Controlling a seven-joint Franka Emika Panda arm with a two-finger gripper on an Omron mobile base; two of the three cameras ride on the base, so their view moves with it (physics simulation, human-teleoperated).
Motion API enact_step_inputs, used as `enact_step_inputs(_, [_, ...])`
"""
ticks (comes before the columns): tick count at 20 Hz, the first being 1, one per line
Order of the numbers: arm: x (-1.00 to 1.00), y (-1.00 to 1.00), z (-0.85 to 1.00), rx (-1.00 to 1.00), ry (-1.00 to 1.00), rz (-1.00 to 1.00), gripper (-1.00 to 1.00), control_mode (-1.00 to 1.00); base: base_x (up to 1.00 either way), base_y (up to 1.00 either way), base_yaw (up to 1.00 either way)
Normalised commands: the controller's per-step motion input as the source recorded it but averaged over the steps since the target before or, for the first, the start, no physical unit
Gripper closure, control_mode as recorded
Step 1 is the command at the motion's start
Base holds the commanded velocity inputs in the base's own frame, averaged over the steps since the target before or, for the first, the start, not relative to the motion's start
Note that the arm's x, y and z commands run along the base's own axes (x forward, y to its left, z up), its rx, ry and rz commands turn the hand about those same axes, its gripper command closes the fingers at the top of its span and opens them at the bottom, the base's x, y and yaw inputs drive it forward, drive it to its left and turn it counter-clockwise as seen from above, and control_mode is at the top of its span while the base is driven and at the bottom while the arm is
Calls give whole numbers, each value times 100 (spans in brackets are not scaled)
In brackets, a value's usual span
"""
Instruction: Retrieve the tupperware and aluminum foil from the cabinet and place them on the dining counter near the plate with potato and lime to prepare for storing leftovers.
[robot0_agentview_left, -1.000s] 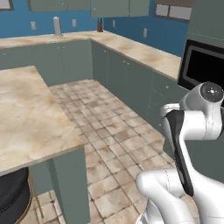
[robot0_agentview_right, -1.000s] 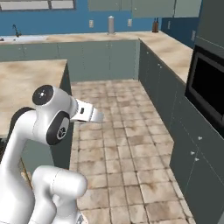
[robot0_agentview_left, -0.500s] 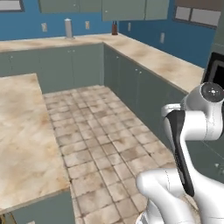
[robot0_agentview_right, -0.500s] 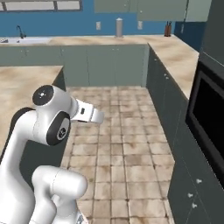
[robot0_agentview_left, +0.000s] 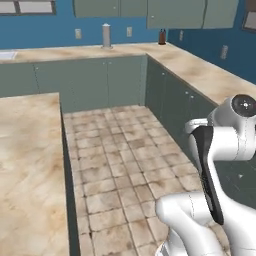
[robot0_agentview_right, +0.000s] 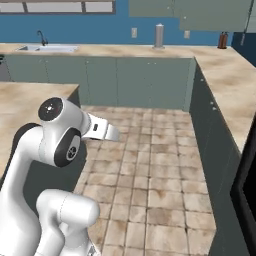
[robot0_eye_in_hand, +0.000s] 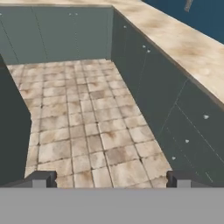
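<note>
Kitchen: one dining counter (robot0_agentview_left: 25, 165) (bare)

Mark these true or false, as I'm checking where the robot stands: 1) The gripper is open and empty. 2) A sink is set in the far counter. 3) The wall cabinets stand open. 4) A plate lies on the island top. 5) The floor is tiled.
1) True: the gripper is open, with only tiled floor between its tips.
2) True: a sink with a faucet sits in the wall counter.
3) False: the wall cabinets are shut.
4) False: the visible part of the island top is bare.
5) True.
</note>
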Motion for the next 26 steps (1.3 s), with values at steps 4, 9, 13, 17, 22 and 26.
enact_step_inputs(4, [0,0,0,0,0,0,-100,100,100,-7,27])
enact_step_inputs(9, [0,0,0,0,0,0,-100,100,100,-15,11])
enact_step_inputs(13, [0,0,0,0,0,0,-100,100,100,-15,0])
enact_step_inputs(17, [0,0,0,0,0,0,-100,100,100,-5,-10])
enact_step_inputs(22, [0,0,0,0,0,0,-100,100,100,0,-21])
enact_step_inputs(26, [0,0,0,0,0,0,-100,100,100,0,-29])
